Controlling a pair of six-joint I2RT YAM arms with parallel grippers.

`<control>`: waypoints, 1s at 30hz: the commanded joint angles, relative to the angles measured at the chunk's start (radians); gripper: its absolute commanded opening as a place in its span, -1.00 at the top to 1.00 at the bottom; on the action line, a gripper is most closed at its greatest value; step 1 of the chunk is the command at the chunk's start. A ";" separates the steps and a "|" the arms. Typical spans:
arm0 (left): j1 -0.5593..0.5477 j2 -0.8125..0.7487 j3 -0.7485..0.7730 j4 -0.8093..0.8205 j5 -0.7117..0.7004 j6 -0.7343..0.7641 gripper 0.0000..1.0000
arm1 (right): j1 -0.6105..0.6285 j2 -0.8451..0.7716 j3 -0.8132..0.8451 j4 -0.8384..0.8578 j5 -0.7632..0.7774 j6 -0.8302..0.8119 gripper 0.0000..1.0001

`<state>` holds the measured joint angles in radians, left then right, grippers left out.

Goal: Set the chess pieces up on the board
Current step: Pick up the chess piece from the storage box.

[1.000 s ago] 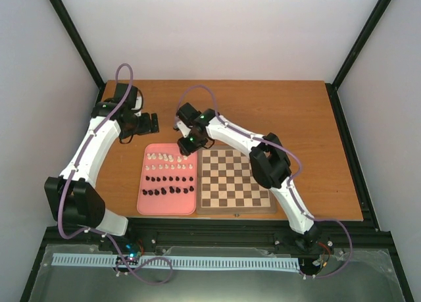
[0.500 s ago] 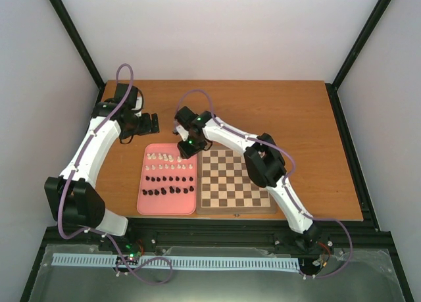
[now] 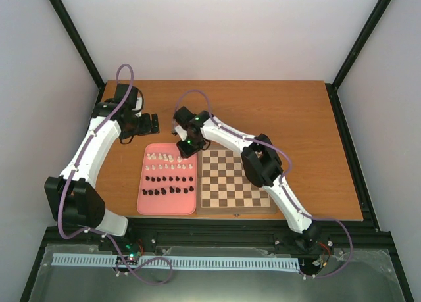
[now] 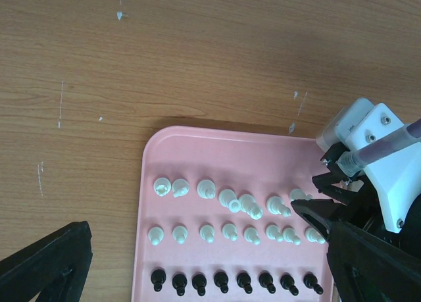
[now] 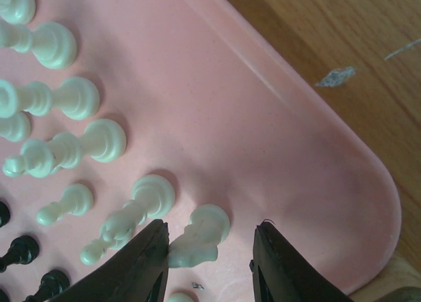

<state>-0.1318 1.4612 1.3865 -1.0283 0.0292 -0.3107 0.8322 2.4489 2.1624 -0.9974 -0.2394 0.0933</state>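
Note:
The chess pieces stand on a pink tray [image 3: 146, 198]: white ones [image 3: 170, 162] in the far rows, black ones [image 3: 170, 185] in the near rows. The wooden checkered board [image 3: 233, 180] lies right of the tray with no pieces on it. My right gripper [image 3: 187, 148] is low over the tray's far right corner. In the right wrist view it [image 5: 209, 249] is open, with a white knight [image 5: 200, 239] between its fingers, close to the left finger [image 5: 146, 266]. My left gripper [image 3: 152, 123] hangs open and empty over the table beyond the tray, looking down on the white rows [image 4: 230, 216].
The tray's rounded rim [image 5: 342, 164] runs just right of my right fingers, with bare wood [image 5: 342, 39] beyond it. Neighbouring white pieces [image 5: 125, 216] stand close on the left. The right arm's wrist [image 4: 371, 151] shows in the left wrist view.
My right gripper has moved down over the tray's far right corner. The left arm has not moved.

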 commanded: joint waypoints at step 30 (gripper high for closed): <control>0.004 -0.013 -0.004 0.007 0.001 0.004 -0.99 | 0.012 -0.064 0.062 -0.041 0.068 -0.003 0.82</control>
<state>-0.1310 1.4612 1.3697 -1.0271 0.0296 -0.3107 0.8322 2.4729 2.1971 -1.0138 -0.2222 0.0902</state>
